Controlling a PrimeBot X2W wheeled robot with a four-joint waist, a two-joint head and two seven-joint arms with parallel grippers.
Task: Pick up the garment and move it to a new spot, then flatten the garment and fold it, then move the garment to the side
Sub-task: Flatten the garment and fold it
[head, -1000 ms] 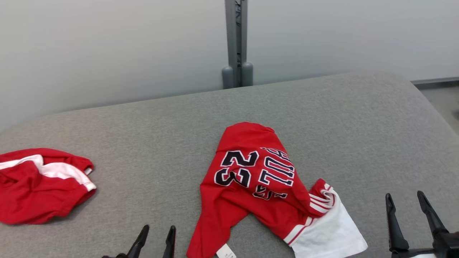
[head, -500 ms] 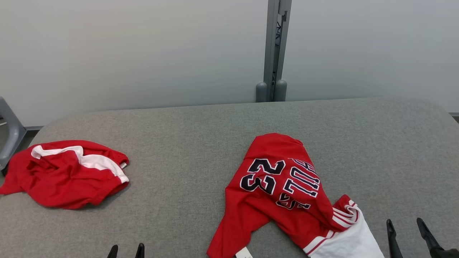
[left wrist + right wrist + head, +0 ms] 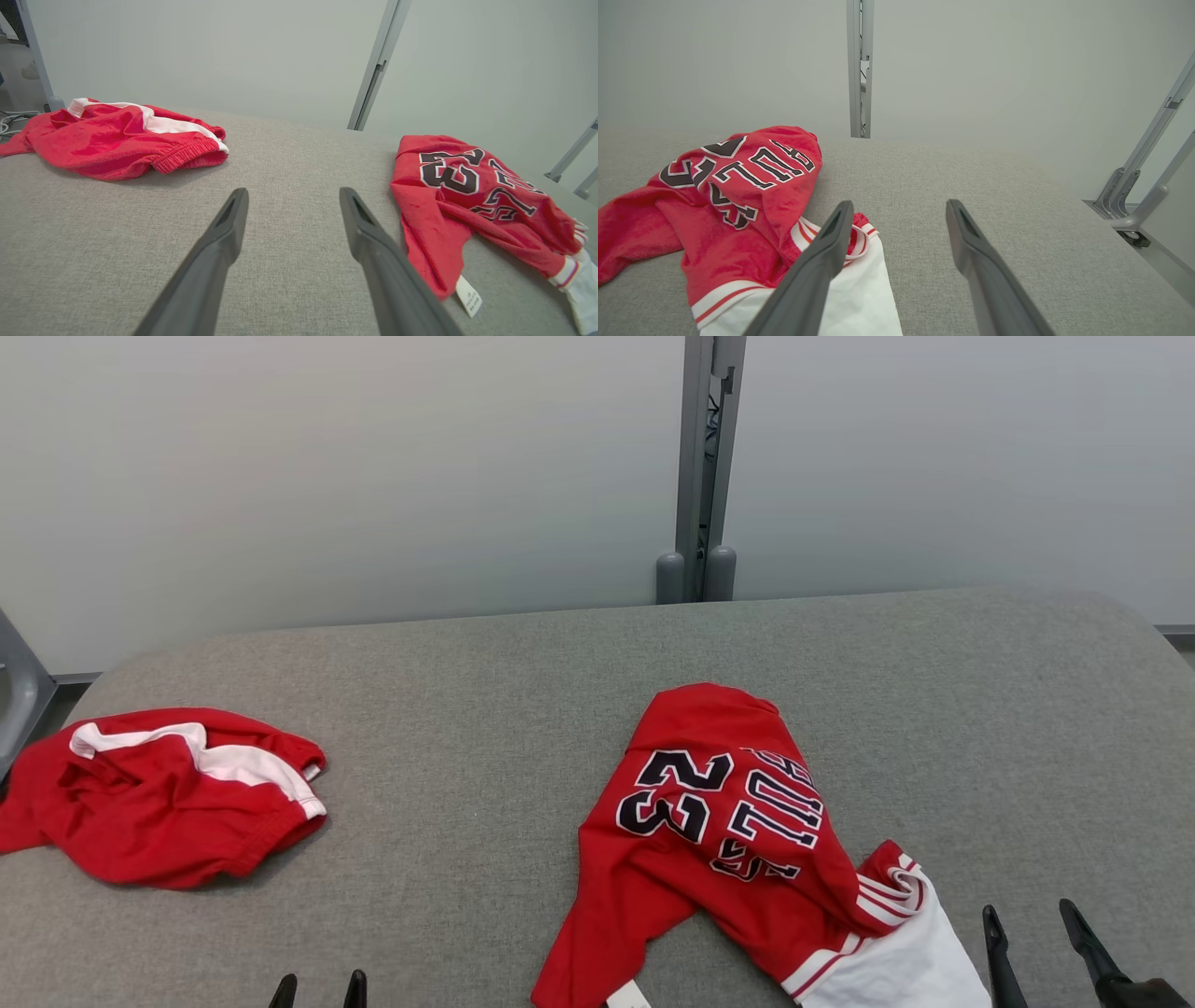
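A crumpled red garment with a dark "23" and a white sleeve lies on the grey table, right of centre; it also shows as the garment and the garment in the wrist views. My left gripper is open at the bottom edge, left of the garment and apart from it; the left gripper holds nothing. My right gripper is open just right of the white sleeve; the right gripper hovers with its left finger over the sleeve's edge.
A second red garment with a white stripe lies bunched at the table's far left, also seen as the striped garment. A grey post stands against the pale wall behind. Metal framing flanks the table's right edge.
The head camera has swung left and tilted up, so the whole picture has shifted and both grippers sit lower in it. Neither garment has moved on the table.
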